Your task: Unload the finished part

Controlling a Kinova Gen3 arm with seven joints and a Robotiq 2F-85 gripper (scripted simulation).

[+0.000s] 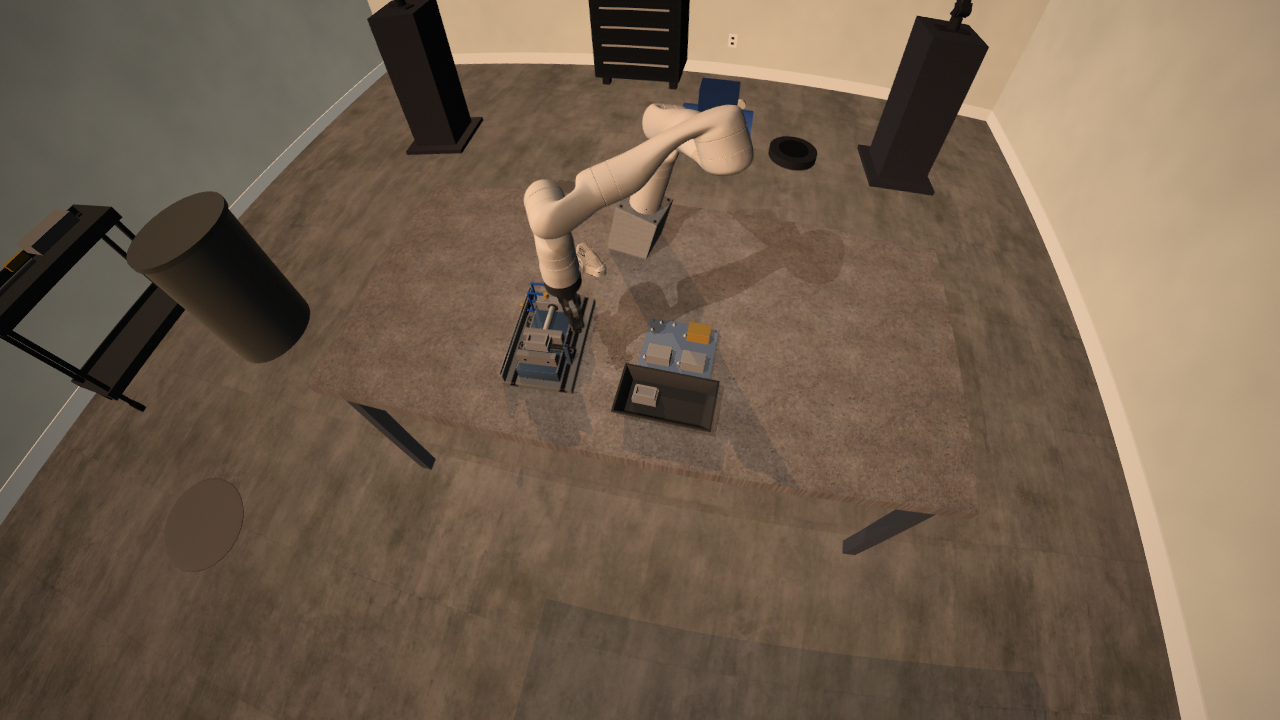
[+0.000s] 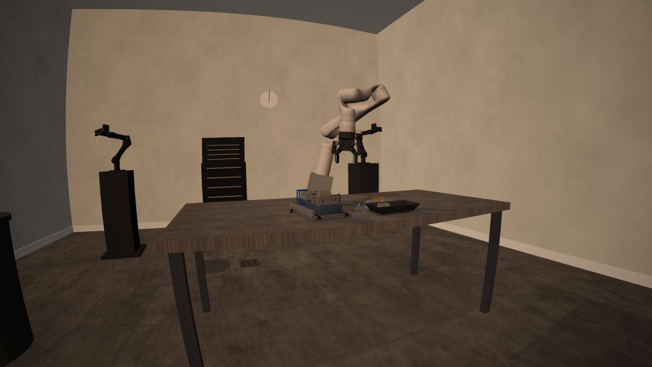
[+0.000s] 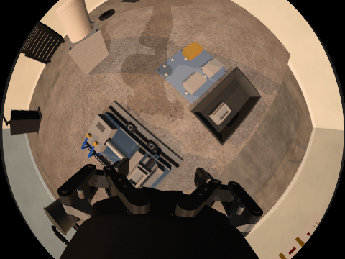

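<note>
The finished part (image 1: 537, 340) (image 3: 138, 175), a light grey block with a pocket on top, sits between the jaws of the vise (image 1: 539, 370) (image 2: 329, 209) (image 3: 123, 140). My gripper (image 1: 575, 324) (image 2: 346, 158) (image 3: 162, 170) is open and empty, pointing down, well above the table and the vise. In the wrist view its left finger overlaps the vise near the part, and its right finger is to the right of the vise. The black outfeed tray (image 1: 673, 424) (image 2: 394, 207) (image 3: 241, 116) holds one pocketed block (image 1: 644, 394) (image 3: 220, 114) near one end; the rest of its floor is bare.
A blue plate (image 3: 176, 73) behind the tray carries two grey blocks (image 3: 195, 83) (image 3: 213, 67), an orange block (image 1: 699, 333) (image 3: 192, 50) and small pins. Dark rails flank the vise, with blue brackets (image 3: 88, 144) at its rear. The robot's pedestal (image 1: 639, 228) (image 3: 88, 54) stands farther back.
</note>
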